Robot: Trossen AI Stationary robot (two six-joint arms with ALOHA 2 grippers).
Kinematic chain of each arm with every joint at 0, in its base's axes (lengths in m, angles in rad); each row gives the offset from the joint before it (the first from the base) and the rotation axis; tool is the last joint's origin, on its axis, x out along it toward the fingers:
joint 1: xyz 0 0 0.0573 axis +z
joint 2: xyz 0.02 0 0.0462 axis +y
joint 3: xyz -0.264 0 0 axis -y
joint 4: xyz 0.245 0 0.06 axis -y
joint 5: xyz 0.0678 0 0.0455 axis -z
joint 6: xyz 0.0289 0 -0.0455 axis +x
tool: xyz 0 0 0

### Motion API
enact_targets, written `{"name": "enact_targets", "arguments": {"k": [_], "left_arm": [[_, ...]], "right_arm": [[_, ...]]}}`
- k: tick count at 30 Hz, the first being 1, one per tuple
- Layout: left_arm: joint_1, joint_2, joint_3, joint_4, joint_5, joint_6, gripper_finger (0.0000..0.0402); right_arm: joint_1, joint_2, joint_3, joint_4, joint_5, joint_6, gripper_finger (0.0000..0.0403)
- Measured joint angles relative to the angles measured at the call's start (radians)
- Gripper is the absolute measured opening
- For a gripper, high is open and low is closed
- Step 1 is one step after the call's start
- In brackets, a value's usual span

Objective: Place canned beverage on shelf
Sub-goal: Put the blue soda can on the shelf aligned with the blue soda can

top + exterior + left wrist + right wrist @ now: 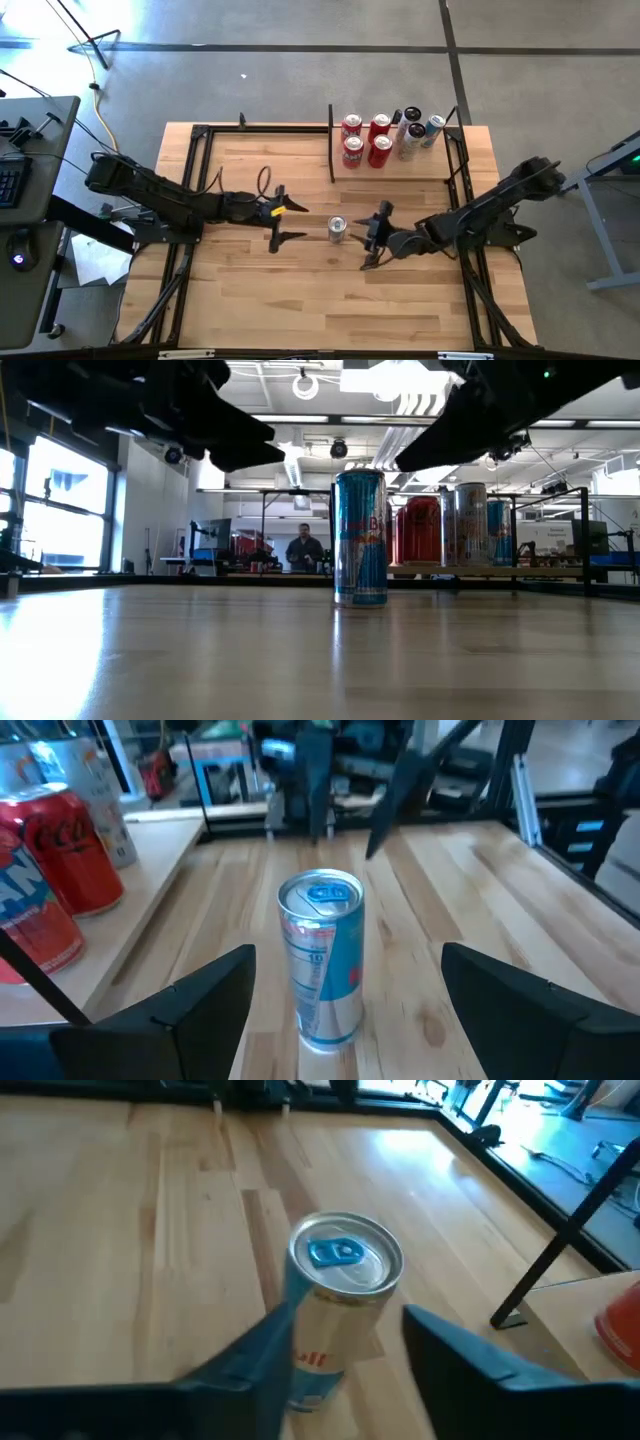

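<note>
A slim blue-and-silver beverage can stands upright on its base at the middle of the plank tabletop; it also shows in the low view. My left gripper is open just left of the can, which stands ahead of its fingers in the left wrist view. My right gripper is open just right of the can, which shows close before its fingers in the right wrist view. Neither gripper touches it. The shelf, a pale board with black posts, stands at the far right.
Several cans stand on the shelf: red ones and slim pale ones, also seen in the low view. Black frame rails run along the table's edges. A person stands far off in the room.
</note>
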Motion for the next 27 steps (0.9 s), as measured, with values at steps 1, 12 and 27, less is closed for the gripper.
{"name": "enact_targets", "arguments": {"k": [1, 12, 27], "left_arm": [[0.0, 0.0, -0.02, 0.03, 0.0, -0.003, 0.031], [0.0, 0.0, -0.062, 0.121, 0.006, -0.008, 0.031], [0.0, 0.0, -0.062, 0.121, 0.008, -0.032, 0.031]], "right_arm": [[-0.012, 0.008, 0.0, 0.016, -0.014, -0.009, 0.018], [-0.179, 0.033, 0.0, 0.213, -0.283, -0.1, 0.0279], [-0.203, 0.159, 0.003, 0.342, -0.326, -0.134, 0.0278]]}}
